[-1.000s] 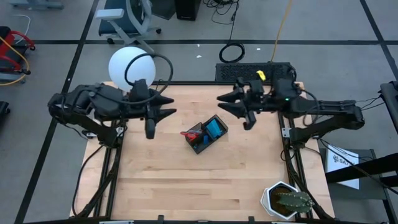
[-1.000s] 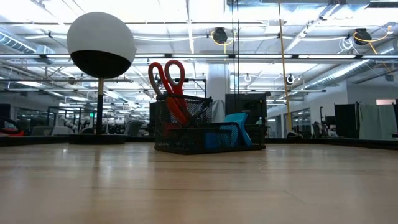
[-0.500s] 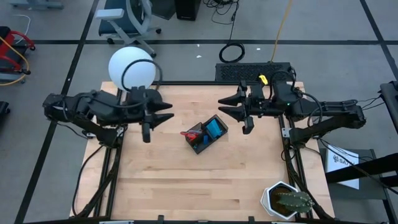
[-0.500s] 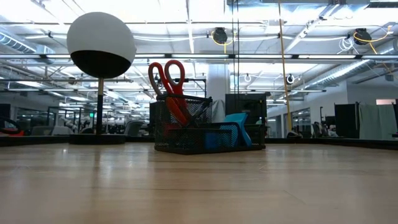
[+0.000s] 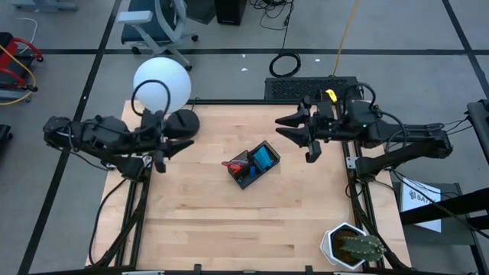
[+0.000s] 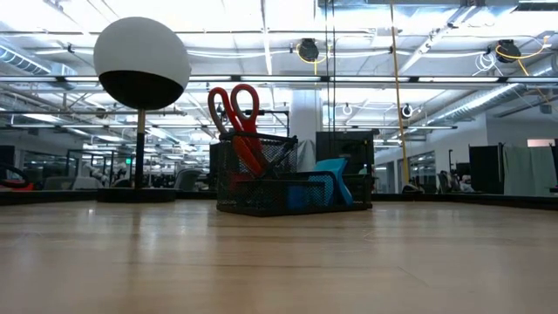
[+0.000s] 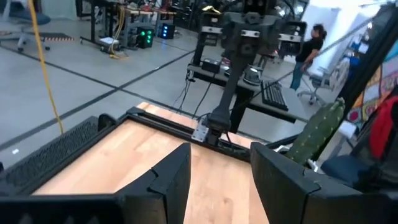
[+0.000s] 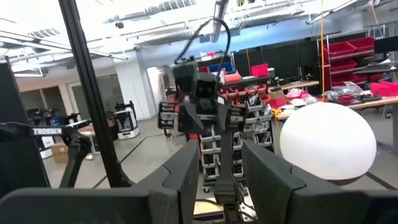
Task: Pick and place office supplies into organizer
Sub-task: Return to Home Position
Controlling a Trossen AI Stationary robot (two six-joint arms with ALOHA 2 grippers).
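We find the organizer [image 5: 254, 163] unmoved mid-worktop [image 5: 229, 221]. The left end effector [image 5: 174, 139] has drawn back beside the globe lamp [image 5: 161, 82], and the right end effector [image 5: 289, 128] has moved slightly outward, both with fingers apart. A cactus [image 5: 353, 246] stands at one corner. Red scissors [image 6: 235, 105] and a blue notepad [image 6: 331, 179] rise from the black mesh.

Spread left claw [image 7: 221, 152] over wooden table [image 7: 124, 149]
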